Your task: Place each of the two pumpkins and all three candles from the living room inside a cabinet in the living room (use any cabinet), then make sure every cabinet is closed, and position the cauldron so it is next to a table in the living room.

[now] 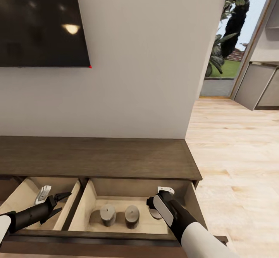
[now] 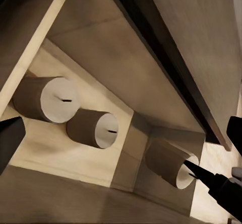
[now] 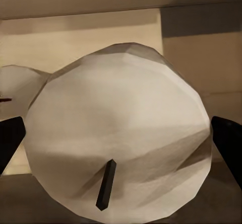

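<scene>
— Right gripper (image 1: 155, 211) reaches down into the right-hand open drawer of the cabinet (image 1: 97, 157); how do its fingers stand?

— Apart, going by the right wrist view: the two dark fingertips (image 3: 10, 143) sit at either edge of the frame with a candle (image 3: 121, 133) between them, so close that it looks like a pale faceted lump with its dark wick toward the camera. I cannot tell whether the pads touch it. From the head view that candle (image 1: 154, 213) is mostly hidden behind the wrist.

— And the other candles?

— Two stand upright side by side on the drawer's pale floor, the left candle (image 1: 107, 214) and the middle candle (image 1: 132, 216), near each other but apart. The left wrist view shows all three in a row, with a thin dark fingertip (image 2: 201, 172) touching or overlapping the rim of the far one.

— The left gripper (image 1: 58, 204)?

— It hovers over the neighbouring left drawer, its black fingers spread in a narrow V with nothing between them. The small white-and-grey object (image 1: 42, 194) over that drawer is the gripper's own camera housing. The drawer's front edge is cut off by the frame.
</scene>
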You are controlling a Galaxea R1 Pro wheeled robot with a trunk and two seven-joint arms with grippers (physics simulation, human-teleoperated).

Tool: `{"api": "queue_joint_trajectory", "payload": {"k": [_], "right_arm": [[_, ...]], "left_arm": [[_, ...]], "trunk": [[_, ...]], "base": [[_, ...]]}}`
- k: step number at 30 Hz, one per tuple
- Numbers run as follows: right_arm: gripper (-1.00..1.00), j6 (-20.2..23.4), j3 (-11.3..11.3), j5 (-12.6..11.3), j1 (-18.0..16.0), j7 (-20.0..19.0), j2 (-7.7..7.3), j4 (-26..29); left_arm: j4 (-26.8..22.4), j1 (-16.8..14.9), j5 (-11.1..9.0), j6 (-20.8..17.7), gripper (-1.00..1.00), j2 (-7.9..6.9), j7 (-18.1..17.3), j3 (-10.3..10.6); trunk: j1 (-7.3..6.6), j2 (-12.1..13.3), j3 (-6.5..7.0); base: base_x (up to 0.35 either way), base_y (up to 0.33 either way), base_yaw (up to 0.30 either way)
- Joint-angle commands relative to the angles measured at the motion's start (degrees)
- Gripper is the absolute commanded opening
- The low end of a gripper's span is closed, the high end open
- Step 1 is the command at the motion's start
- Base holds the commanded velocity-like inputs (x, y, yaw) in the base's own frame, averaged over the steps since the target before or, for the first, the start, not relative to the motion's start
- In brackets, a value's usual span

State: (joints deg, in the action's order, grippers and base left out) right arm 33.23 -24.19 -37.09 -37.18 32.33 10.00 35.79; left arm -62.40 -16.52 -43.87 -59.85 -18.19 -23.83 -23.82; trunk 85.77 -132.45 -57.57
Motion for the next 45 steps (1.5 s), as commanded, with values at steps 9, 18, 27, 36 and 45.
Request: {"api": "queue_joint_trajectory", "payload": {"k": [9, 18, 27, 36, 45], "right_arm": [[-1.0, 0.38, -0.06, -0.14, -0.16, 0.02, 0.0, -0.1], [-1.0, 0.53, -0.07, -0.18, -0.83, 0.02, 0.0, -1.2], [-1.0, 0.44, -0.07, -0.18, -0.98, 0.02, 0.0, -1.59], [1.0, 0.49, -0.07, -0.18, -0.99, 0.02, 0.0, -1.6], [1.0, 0.52, -0.07, -0.18, -0.97, 0.02, 0.0, -1.6]], "left_arm": [[0.0, 0.0, -0.06, 0.08, 1.0, 0.0, -0.13, 0.0], [0.0, 0.0, -0.07, 0.09, 1.0, 0.0, -0.16, 0.0], [0.0, 0.0, -0.07, 0.09, 1.0, 0.0, -0.16, 0.0], [0.0, 0.0, -0.07, 0.09, 1.0, 0.0, -0.16, 0.0], [0.0, 0.0, -0.07, 0.09, 1.0, 0.0, -0.16, -0.03]], "trunk": [[0.22, -0.4, -0.18], [1.32, -2.41, -1.08], [3.29, -6.02, -2.69], [5.27, -9.63, -4.31], [5.27, -9.63, -4.31]], "base": [[0.046, 0.0, 0.0], [0.001, 0.0, 0.0], [0.0, 0.0, 0.0], [0.0, 0.0, 0.0], [0.0, 0.0, 0.0]]}}
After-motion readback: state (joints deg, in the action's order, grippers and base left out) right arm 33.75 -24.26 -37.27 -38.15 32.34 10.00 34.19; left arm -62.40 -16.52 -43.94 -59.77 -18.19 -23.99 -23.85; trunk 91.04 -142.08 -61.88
